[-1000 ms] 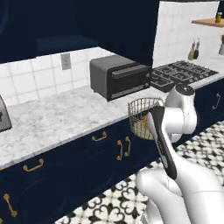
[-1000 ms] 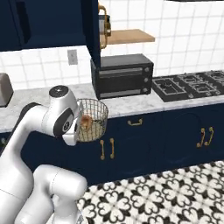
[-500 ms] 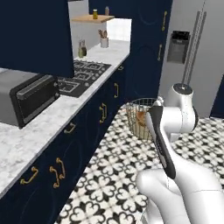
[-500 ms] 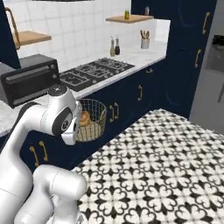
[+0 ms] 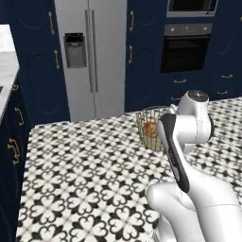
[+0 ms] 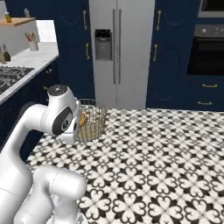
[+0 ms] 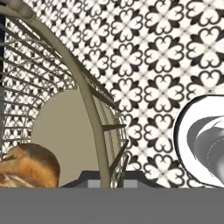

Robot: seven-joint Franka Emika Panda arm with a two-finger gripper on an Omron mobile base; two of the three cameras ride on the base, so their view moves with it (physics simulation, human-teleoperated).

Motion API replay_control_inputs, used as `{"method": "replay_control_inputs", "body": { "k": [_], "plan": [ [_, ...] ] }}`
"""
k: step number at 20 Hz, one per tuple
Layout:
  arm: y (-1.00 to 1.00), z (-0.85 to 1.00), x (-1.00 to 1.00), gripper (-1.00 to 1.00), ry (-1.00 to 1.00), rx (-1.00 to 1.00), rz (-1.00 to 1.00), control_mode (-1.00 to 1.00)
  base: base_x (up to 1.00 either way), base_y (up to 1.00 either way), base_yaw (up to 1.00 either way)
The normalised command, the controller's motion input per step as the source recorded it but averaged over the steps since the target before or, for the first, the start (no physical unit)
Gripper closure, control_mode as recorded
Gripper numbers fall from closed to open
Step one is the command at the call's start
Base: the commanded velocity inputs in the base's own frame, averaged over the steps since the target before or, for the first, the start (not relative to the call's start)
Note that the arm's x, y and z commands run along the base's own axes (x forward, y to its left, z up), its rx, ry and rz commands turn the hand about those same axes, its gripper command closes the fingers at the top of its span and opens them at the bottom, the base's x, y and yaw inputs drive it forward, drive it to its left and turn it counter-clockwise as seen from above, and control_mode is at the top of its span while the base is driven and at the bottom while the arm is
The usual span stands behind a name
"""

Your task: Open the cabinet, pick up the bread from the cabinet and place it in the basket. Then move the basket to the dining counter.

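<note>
The basket [image 5: 154, 127] hangs clear of the floor beside the arm's wrist, held up by its rim; in the hand view that rim [image 7: 83, 94] curves from 11 o'clock down to 6 o'clock and runs straight between the fingers [image 7: 106, 179], which are shut tight on it; the bread [image 5: 150, 128] sits inside on the basket's bottom, at 7 o'clock in the hand view and showing golden-brown through the mesh in both base views. Below lies a floor [image 6: 166, 170] of white tiles with black clover-like patterns; at 12 o'clock stands a steel double-door fridge [image 5: 90, 56] with a dispenser in its left door, set in tall navy units with brass handles; at 2 o'clock a built-in oven [image 5: 185, 47]; in the right base view at 10 o'clock a marble worktop [image 6: 33, 57] over navy drawers carries a cup of utensils [image 6: 31, 42].
</note>
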Motion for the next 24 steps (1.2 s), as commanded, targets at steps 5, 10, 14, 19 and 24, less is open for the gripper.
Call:
{"method": "replay_control_inputs", "body": {
  "k": [5, 10, 14, 19, 24],
  "plan": [
    [0.0, 0.0, 0.0, 1.0, 0.0, 0.0, 0.0, 1.0, 0.0, -0.42, -0.87],
    [0.0, 0.0, 0.0, 1.0, 0.0, 0.0, 0.0, 1.0, 0.0, -0.56, -0.81],
    [0.0, 0.0, 0.0, 1.0, 0.0, 0.0, 0.0, 1.0, 0.0, -0.56, -0.83],
    [0.0, 0.0, 0.0, 1.0, 0.0, 0.0, 0.0, 1.0, 0.4, -0.34, -0.74],
    [0.0, 0.0, 0.0, 1.0, 0.0, 0.0, 0.0, 1.0, 0.96, -0.25, -0.54]
  ]
}}
